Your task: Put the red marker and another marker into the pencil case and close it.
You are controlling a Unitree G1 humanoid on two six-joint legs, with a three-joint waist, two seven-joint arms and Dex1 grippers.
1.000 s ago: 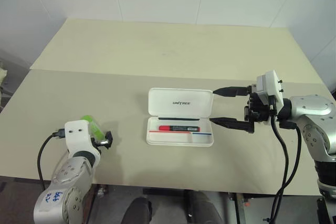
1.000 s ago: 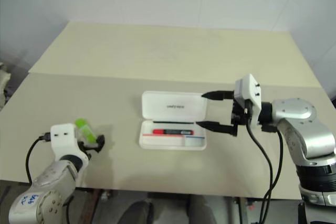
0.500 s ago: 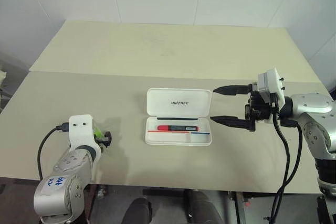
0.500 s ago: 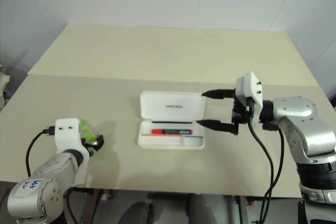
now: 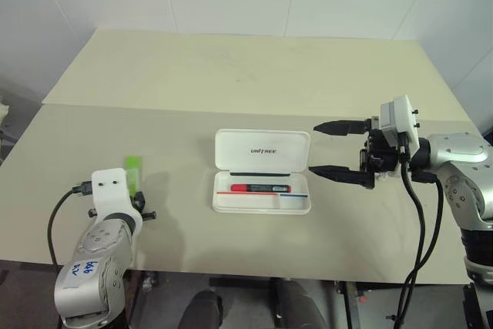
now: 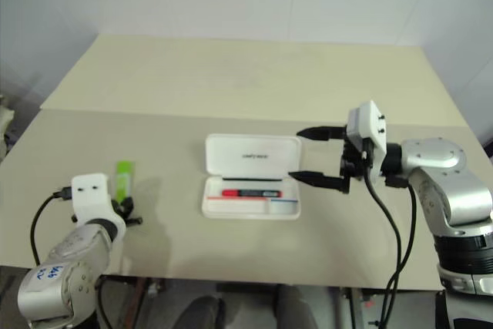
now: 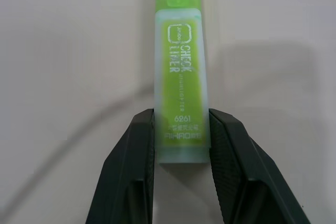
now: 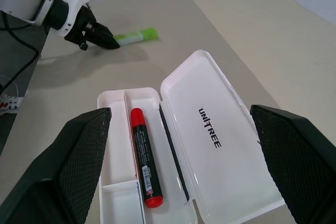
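Two black fingers of the left gripper (image 7: 181, 140) press against the sides of the green highlighter (image 7: 181, 77) at its rear end, the body lying flat on the table (image 5: 231, 75) and pointing away from the wrist. Such a hold so near the end looks risky: on lifting, the long free part could droop or swivel, or the flat plastic could slip out. Well to the right, the pencil case (image 5: 263, 181) lies open, lid flat behind the tray, the red marker (image 5: 260, 188) already in its long compartment beside a thin red-and-blue stripe. Just past the case's right end hovers the right gripper (image 5: 333, 148), jaws spread wide and empty. Nothing stands between highlighter and case; only the marker narrows the free room inside.
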